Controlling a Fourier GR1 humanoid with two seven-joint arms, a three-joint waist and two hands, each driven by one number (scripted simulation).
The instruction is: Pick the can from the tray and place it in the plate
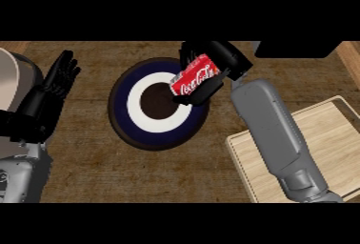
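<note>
Head view, looking steeply down on a brown wood-grain counter (91,176). The right robot hand (224,58) has its black fingers and thumb curled round a can (193,76), holding it over the right part of a plate (156,103). The can is red, with white script lettering along its side and a dark end facing the lower left; it lies tilted, its long axis running from upper right down to lower left. Its lower end overlaps the plate's white ring in this view; whether it touches the plate cannot be told. One black finger shows below the can, over the plate's white ring.

The plate is round, with a dark outer rim, a navy band, a white ring and a dark brown centre. It lies on the counter between the two arms.

The grey right forearm (277,138) runs from the lower right edge up to the hand, crossing a pale wooden tray (330,138) that lies at the right of the counter, just beside the plate's lower right rim. The can is off the tray.

The left robot hand (57,76) rests open at the left edge, fingers straight and pointing up, well apart from the plate.
</note>
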